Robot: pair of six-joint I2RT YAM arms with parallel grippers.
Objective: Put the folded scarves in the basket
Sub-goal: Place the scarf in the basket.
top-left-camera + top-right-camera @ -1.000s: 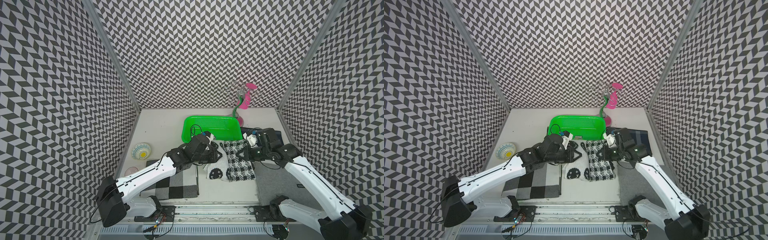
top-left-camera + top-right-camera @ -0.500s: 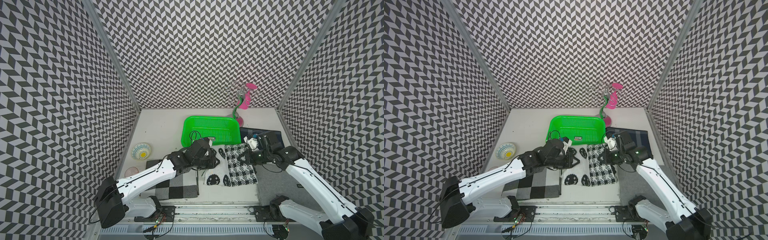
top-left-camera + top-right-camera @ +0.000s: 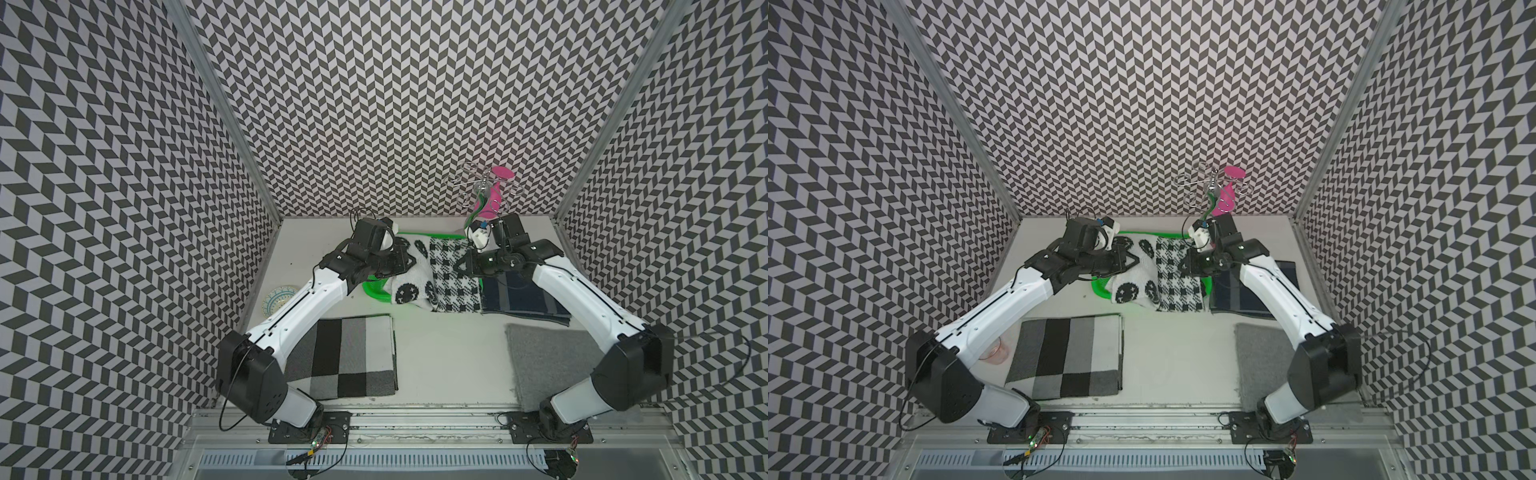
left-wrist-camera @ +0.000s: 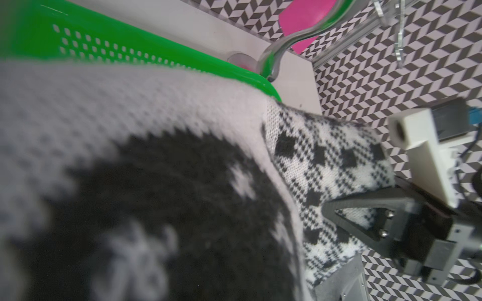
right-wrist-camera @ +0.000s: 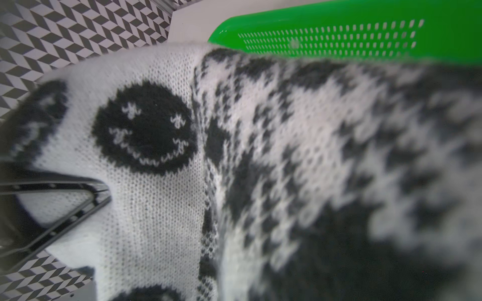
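The folded knitted scarf point(image 3: 432, 276), white with black smiley faces on one half and black-and-white houndstooth on the other, is spread over the bright green perforated plastic basket point(image 3: 374, 292) (mostly hidden beneath it). The left gripper point(image 3: 406, 262) pinches one side edge and the right gripper point(image 3: 460, 266) the opposite edge, both clamped tight.

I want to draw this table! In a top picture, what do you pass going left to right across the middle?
You pass the small patterned bowl → folded scarf → navy striped cloth. The green basket lies under the scarf, so it is left out.
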